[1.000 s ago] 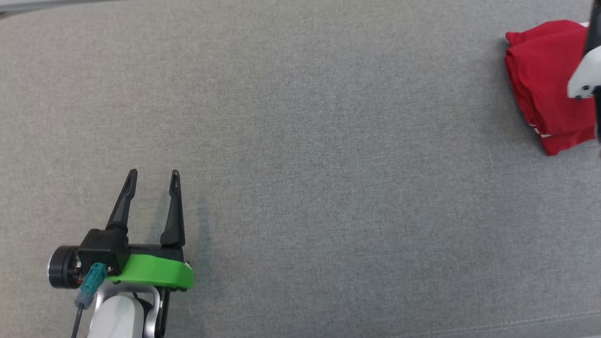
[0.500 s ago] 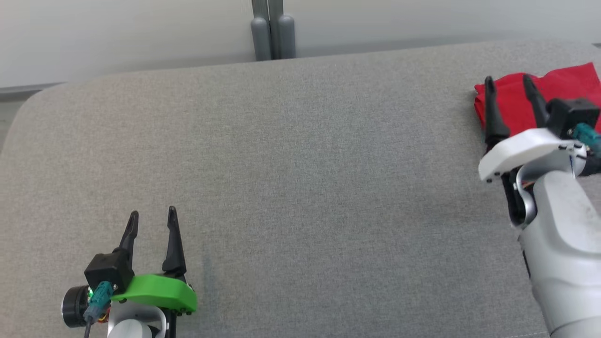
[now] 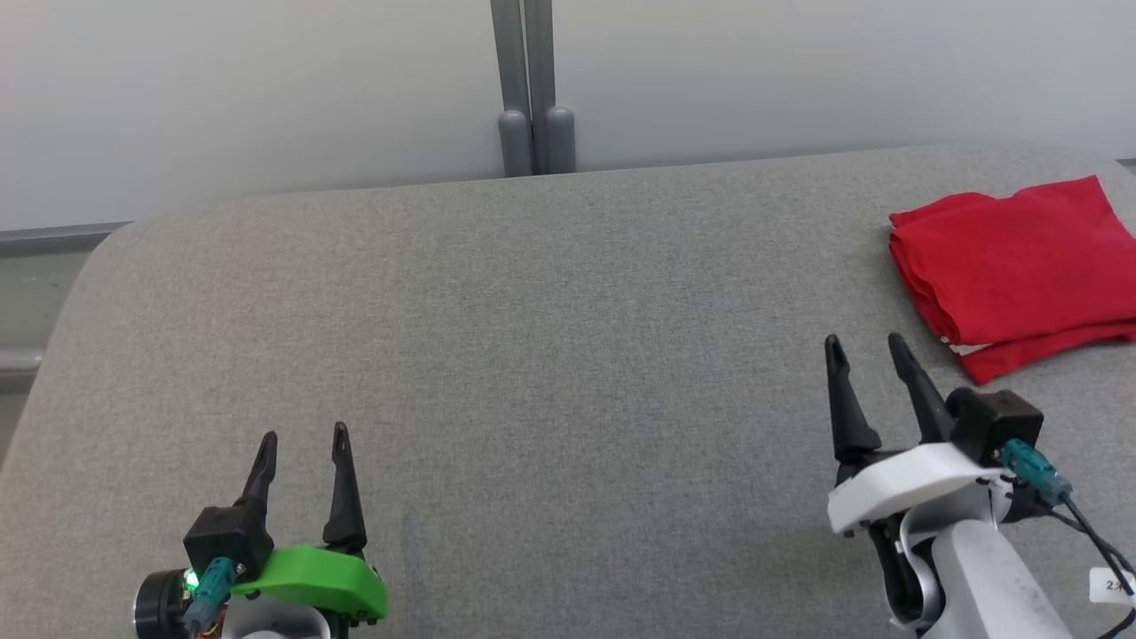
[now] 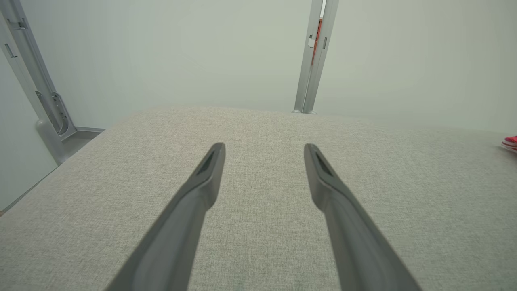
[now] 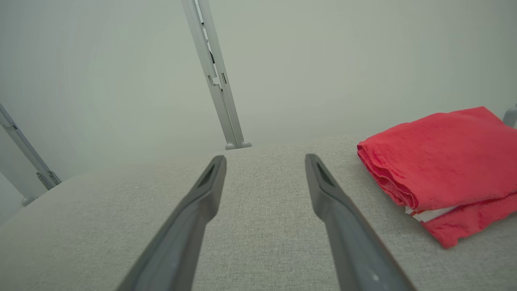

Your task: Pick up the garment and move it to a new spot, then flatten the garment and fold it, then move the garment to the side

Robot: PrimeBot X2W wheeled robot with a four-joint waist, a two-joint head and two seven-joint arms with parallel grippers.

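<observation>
Your left gripper point(image 3: 303, 432) hangs low over the grey cloth top point(image 3: 532, 355). Its two dark fingers stand wide apart, and there is nothing between them. The gap between them shows bare grey cloth. Just behind the fingers sits a bright green part point(image 3: 311, 577).

Your right gripper point(image 3: 864, 341) is wide too, and it holds nothing. Behind its fingers sits a white part point(image 3: 896, 484). A blue-green plug point(image 3: 1034, 470) with a dark wire sticks out on its right side.

The red garment point(image 3: 1012, 257) lies flat on the grey top. It is ahead of the right gripper's fingertips and off to their right. It is near them but does not touch them. It is folded into a neat pile of layers. The rounded, folded edge faces the jaws. A little white strip point(image 5: 428, 213) peeks out between the red layers on the near side, low down.

From the left gripper, the garment is well away, far off to the right of its fingertips. In the left wrist view you can see a tiny bit of red at the right edge.

Straight ahead of both pairs of fingers, the grey top ends in a soft round edge. Past that edge stands a pale wall point(image 3: 266, 89). A grey post point(image 3: 532, 89) stands up against it. The post is ahead and to the right of the left jaws, and ahead and to the left of the right jaws.
</observation>
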